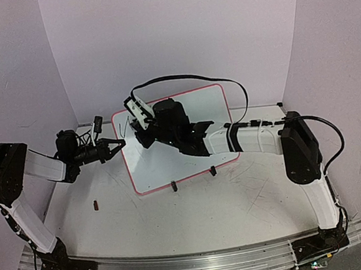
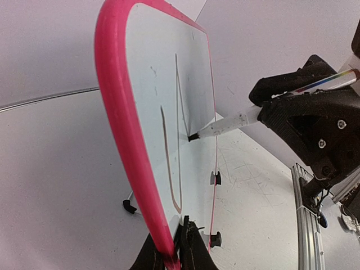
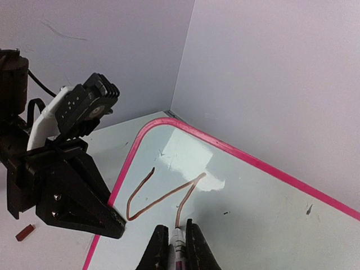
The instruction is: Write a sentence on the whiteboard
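Observation:
The whiteboard (image 1: 197,166), white with a pink-red frame, stands tilted on two black clip feet (image 1: 174,187). My left gripper (image 1: 121,143) is shut on its left edge; in the left wrist view its fingertips (image 2: 173,243) pinch the pink frame (image 2: 121,140). My right gripper (image 3: 177,239) is shut on a white marker (image 3: 178,250) whose tip touches the board (image 3: 253,214). The sentence (image 3: 163,198) is only a few thin reddish-brown zigzag strokes near the upper left corner, also seen in the left wrist view (image 2: 168,152), where the marker (image 2: 225,124) meets the board.
A small dark red piece (image 1: 96,205) lies on the scratched grey tabletop left of the board and also shows in the right wrist view (image 3: 24,232). White walls close in the back and both sides. The right arm (image 1: 246,137) reaches across the front of the board.

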Robot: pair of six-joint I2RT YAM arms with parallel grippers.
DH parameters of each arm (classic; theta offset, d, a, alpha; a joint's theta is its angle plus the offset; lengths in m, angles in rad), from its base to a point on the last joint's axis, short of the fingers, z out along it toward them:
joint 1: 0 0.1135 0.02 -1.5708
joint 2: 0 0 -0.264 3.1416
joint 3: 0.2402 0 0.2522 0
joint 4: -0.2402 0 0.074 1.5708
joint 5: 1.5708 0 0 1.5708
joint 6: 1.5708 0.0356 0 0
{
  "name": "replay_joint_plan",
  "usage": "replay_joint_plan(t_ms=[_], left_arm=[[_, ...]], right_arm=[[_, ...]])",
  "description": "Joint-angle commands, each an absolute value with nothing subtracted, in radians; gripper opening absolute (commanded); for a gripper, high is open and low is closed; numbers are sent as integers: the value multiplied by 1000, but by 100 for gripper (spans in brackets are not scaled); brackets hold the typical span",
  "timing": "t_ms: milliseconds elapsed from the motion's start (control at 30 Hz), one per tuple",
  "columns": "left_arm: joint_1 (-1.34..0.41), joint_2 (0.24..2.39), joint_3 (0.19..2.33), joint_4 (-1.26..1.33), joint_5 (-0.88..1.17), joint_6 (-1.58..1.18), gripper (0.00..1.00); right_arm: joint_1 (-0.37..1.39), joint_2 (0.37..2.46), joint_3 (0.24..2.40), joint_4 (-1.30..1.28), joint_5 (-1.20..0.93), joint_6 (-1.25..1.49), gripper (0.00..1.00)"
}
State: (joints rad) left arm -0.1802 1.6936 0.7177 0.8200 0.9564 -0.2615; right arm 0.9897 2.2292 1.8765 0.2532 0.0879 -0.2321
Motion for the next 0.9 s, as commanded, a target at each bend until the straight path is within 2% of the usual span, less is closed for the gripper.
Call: replay_joint_plan(t_ms=[0, 433, 867], left_arm=[[-182, 1683, 713, 852, 898, -153, 0], [-182, 1681, 713, 852, 899, -153, 0], [-182, 1685, 713, 851, 901, -152, 0]], right_arm=[[979, 2174, 1845, 249, 110, -206, 0], [984, 2170, 1825, 245, 94, -184, 0], [978, 2223, 1938, 292, 257, -233, 0]])
